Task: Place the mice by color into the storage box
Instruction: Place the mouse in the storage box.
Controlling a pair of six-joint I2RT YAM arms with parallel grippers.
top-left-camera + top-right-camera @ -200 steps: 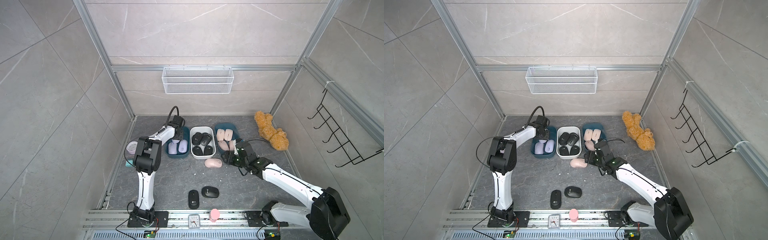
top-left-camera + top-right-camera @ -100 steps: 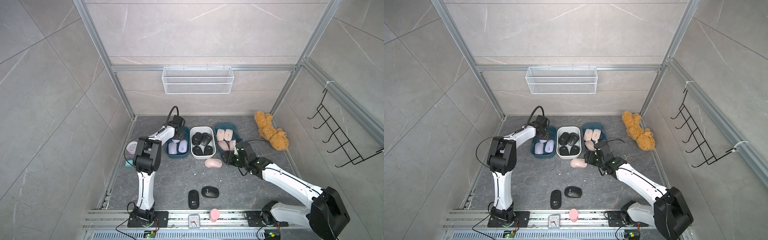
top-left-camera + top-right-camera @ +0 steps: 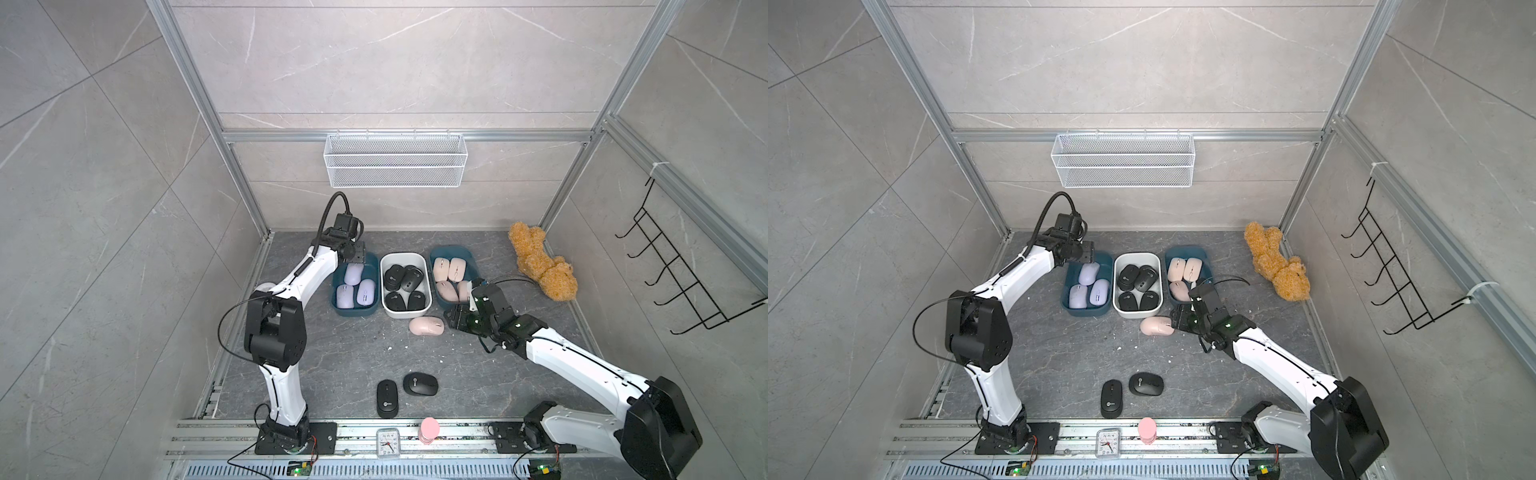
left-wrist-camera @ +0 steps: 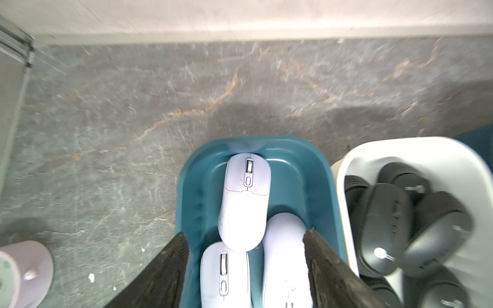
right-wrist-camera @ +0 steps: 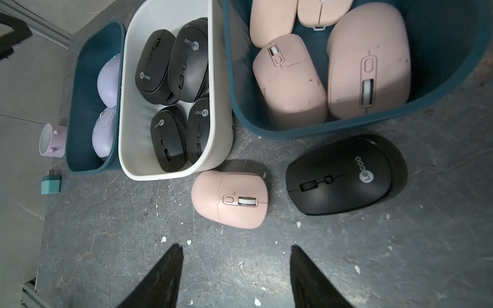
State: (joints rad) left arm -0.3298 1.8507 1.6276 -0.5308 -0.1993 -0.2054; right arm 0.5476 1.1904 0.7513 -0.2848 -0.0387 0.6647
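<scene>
Three storage boxes stand in a row at the back. The left teal box (image 3: 337, 305) holds three purple mice (image 4: 246, 200), the white box (image 3: 405, 313) holds several black mice (image 5: 170, 64), and the right teal box (image 3: 451, 250) holds several pink mice (image 5: 289, 85). My left gripper (image 4: 245, 234) hangs open over the left teal box, its jaws either side of the purple mice and gripping none. A loose pink mouse (image 3: 427, 325) lies in front of the white box, with a black mouse (image 5: 346, 174) beside it. My right gripper (image 5: 235, 246) is open and empty just short of them. Two black mice (image 3: 387, 398) lie near the front rail.
A brown teddy bear (image 3: 540, 266) lies at the back right corner. A small clock (image 3: 387, 444) and a pink cylinder (image 3: 429, 430) sit on the front rail. A lilac cup (image 5: 52, 140) and a teal block (image 5: 50, 184) lie left of the boxes. A wire basket (image 3: 395, 160) hangs on the back wall.
My left gripper has opened over the left teal box and moved up from the purple mice. The right arm has hardly moved.
</scene>
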